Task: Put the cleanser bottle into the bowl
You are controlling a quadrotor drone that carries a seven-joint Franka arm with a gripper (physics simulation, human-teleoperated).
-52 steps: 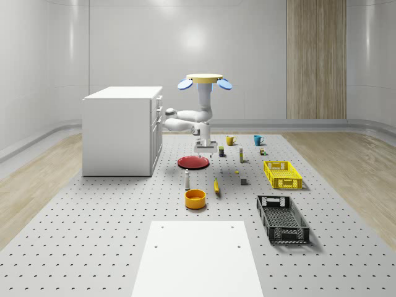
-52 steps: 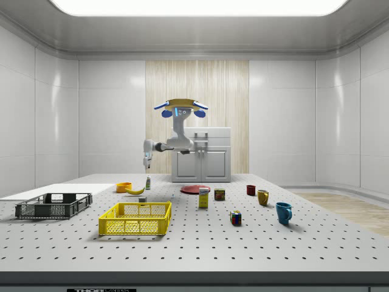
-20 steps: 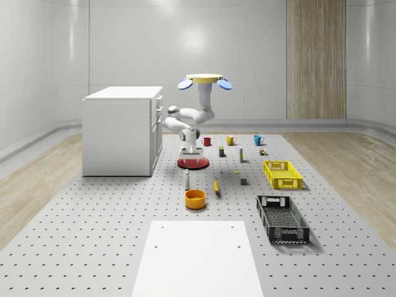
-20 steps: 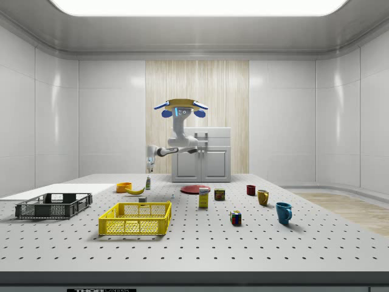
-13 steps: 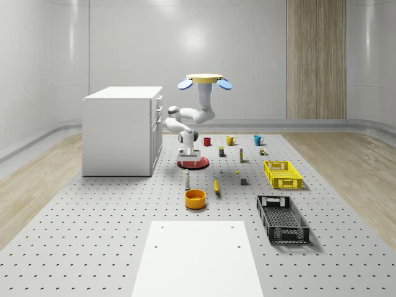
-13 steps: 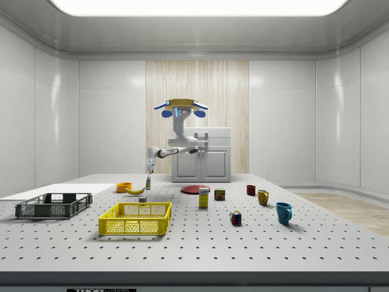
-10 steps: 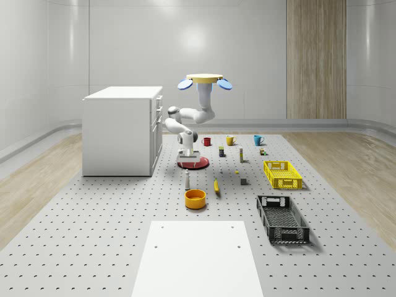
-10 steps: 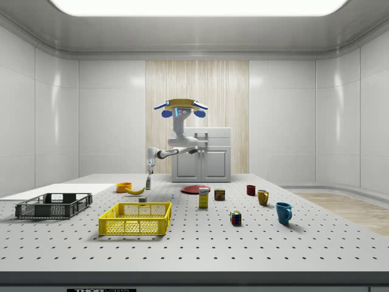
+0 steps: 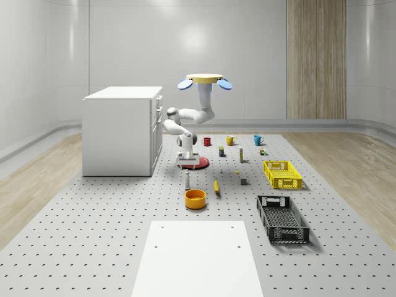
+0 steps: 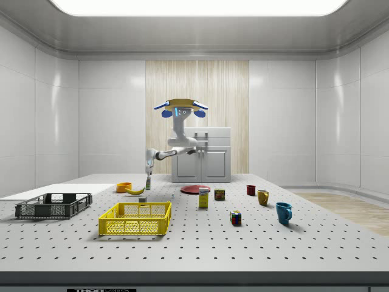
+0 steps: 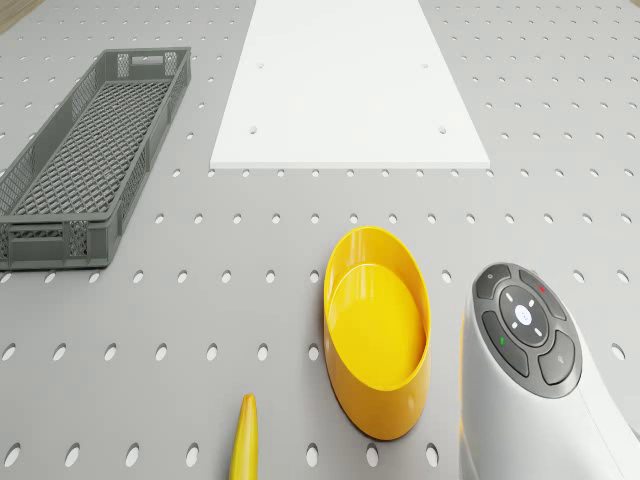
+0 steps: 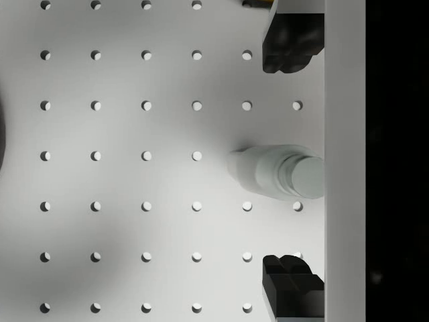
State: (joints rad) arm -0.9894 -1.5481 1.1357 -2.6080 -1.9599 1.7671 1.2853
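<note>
White and jointed, the arm point(image 9: 185, 119) hangs from the drone point(image 9: 205, 80), which hovers above the grey perforated desk point(image 9: 111, 235) beside the white cabinet point(image 9: 121, 130). The arm bends out towards the cabinet side, then turns down, so the hand point(image 9: 186, 163) points straight at the desk.

In the wrist view the hand point(image 12: 291, 164) is spread wide: one black fingertip point(image 12: 289, 40) stands at 12 o'clock of the pale upright cleanser bottle point(image 12: 278, 172) and the other at 6 o'clock, both apart from it, nothing grasped.

In the whole-scene view the cleanser bottle point(image 9: 187, 179) stands on the desk directly under the hand. The round yellow plastic bowl point(image 9: 195, 198) lies near it at about 5 o'clock. The flat red plate point(image 9: 193, 163) lies just behind the hand, and a yellow banana point(image 9: 216, 186) lies at 3 o'clock of the bottle.
</note>
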